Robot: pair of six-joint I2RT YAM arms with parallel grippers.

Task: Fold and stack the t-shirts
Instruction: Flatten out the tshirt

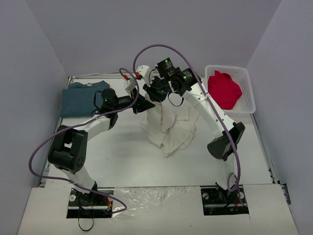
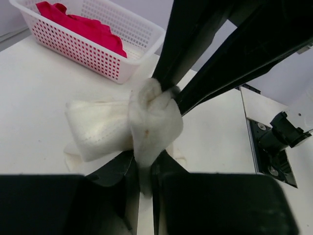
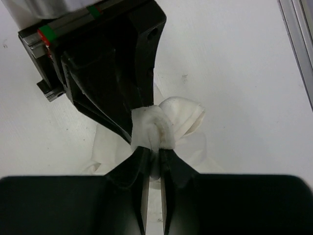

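While my left gripper (image 2: 145, 167) and right gripper (image 3: 155, 155) both pinch shut on 1 bunched fold of the cream-white t-shirt (image 1: 168, 129), which hangs over the middle of the table (image 1: 122, 156), I should probably let go with my right gripper while my left gripper keeps the cloth.

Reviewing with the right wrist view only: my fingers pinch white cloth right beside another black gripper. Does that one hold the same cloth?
Observer: Yes. The left gripper is shut on the same bunch of the cream-white t-shirt as the right gripper.
Operator: Where is the red shirt?
Observer: The red t-shirt lies crumpled in the white basket, far right.
Operator: And the blue one?
Observer: The teal-blue t-shirt lies flat at the table's far left corner.
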